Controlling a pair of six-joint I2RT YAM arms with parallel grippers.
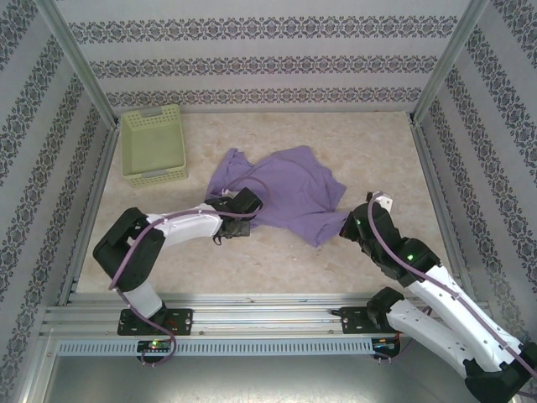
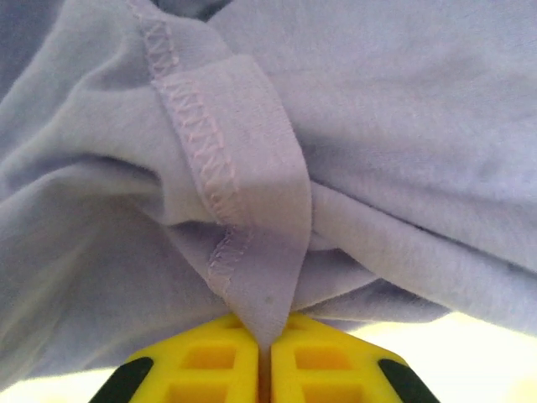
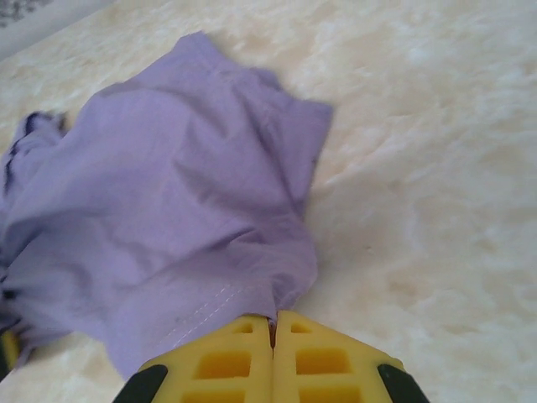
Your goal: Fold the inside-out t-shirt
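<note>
The left pincer was closed tight on cloth – a stitched hem of the shirt ran down into the seam between its yellow fingers, with lavender folds bunched directly above and to both sides of them. The right pincer was closed too, its fingers pressed together on what looked like the shirt's nearest corner; from there the cloth spread away ahead and to its left, and bare table lay to its right.

Seen from above, the shirt sat between the two pincers, crumpled in an uneven heap, one sleeve poking out beyond the left pincer. No lettering showed on the upper face. Past the left pincer, well apart from the shirt and toward the far corner, stood a pale green basket.

Judged by how it lay, the folding had barely begun – both pincers had a hold, but the shirt was not spread flat and no tidy fold could be seen. Flattening, possibly turning it right side out, and every fold appeared to remain.

Count: one shirt, one basket, two pincers.
</note>
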